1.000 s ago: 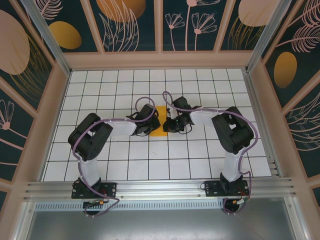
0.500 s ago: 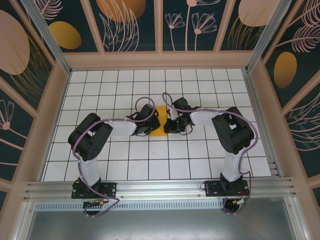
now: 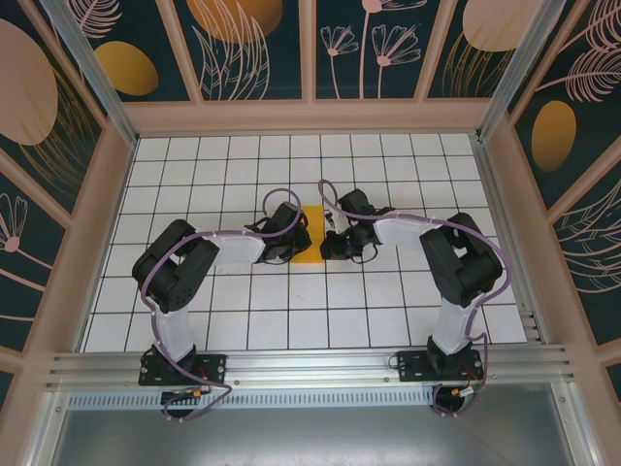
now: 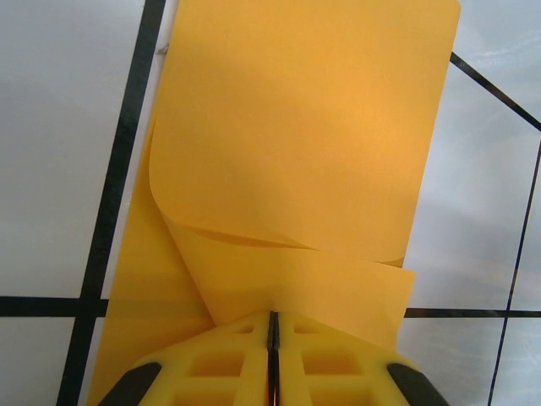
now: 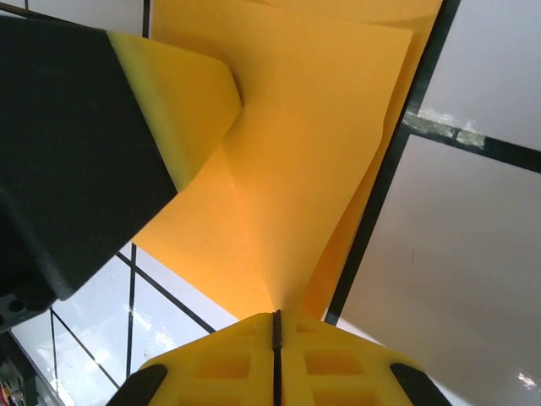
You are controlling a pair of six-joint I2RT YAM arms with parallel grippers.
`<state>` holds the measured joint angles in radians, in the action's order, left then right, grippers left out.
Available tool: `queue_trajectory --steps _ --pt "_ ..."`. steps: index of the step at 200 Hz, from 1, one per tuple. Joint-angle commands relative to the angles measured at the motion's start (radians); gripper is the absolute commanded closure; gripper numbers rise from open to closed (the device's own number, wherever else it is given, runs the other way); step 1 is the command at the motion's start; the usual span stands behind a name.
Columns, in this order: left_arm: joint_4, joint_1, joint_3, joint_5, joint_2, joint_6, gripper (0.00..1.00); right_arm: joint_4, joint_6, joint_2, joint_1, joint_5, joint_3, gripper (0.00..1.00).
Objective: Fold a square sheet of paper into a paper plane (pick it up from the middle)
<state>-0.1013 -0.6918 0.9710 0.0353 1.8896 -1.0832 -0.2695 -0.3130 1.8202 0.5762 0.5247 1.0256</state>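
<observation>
2 clamp sheet (image 4: 296, 144): L gripper (image 4: 272, 317), R gripper (image 5: 276, 315).

top external: high above and behind the arm bases (image 3: 182, 367), looking down over the whole gridded counter (image 3: 369, 311) | left wrist: close-up along the left end effector (image 4: 272, 326) onto the square sheet of paper (image 4: 296, 152) | right wrist: close-up along the right end effector (image 5: 276, 326) onto that sheet from the opposite side | shared: the sheet, mid-counter
</observation>
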Motion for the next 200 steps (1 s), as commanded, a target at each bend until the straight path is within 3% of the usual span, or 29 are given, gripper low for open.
queue_trajectory --steps 1,105,149,200 --pt "0.075 0.006 -0.031 -0.017 0.045 -0.012 0.90 -0.003 0.000 0.016 0.012 0.026 0.034 0.93" --pt "0.075 0.006 -0.033 -0.020 0.046 -0.012 0.90 -0.028 0.020 0.054 0.017 -0.024 -0.030 0.93" --pt "0.074 0.007 -0.034 -0.019 0.047 -0.013 0.90 -0.048 0.034 0.000 0.007 -0.015 -0.091 0.93" --pt "0.068 0.006 -0.032 -0.010 0.045 -0.007 0.90 -0.011 -0.007 -0.100 -0.014 -0.012 -0.045 0.93"
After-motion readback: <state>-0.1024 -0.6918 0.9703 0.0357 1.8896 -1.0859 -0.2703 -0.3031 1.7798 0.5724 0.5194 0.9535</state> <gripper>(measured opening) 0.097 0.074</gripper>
